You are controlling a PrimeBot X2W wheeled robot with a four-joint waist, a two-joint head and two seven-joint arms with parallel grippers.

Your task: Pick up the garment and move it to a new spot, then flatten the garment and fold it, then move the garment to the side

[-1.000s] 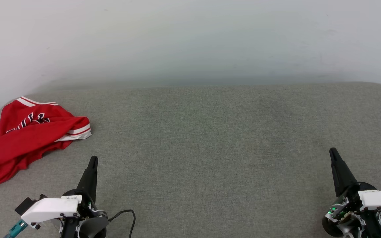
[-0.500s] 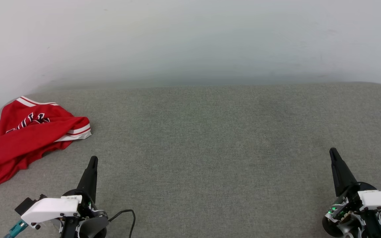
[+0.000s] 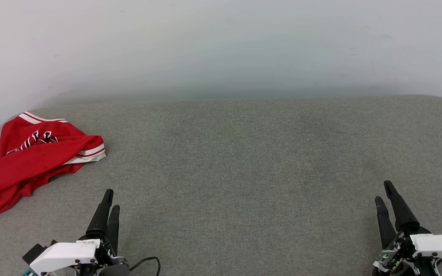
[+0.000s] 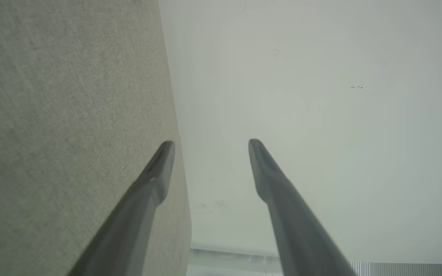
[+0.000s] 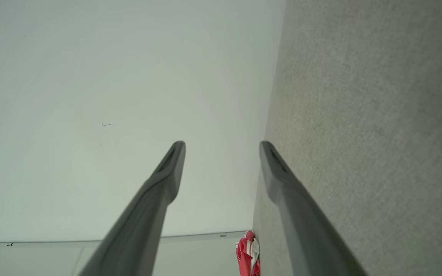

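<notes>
None of the task's steps is done yet, by my reading: the wide grey padded surface bears the garment, a crumpled red heap at its far left edge (the one thing it carries), untouched. Left gripper and right gripper hover near the front edge, fingers parted, holding nothing; lifting, flattening, folding and setting aside are all left.

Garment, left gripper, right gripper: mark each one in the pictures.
garment (image 3: 33,161), head view, red body fabric.
left gripper (image 3: 112,199), head view, midway between its fingertips.
right gripper (image 3: 382,191), head view, midway between its fingertips.
</notes>
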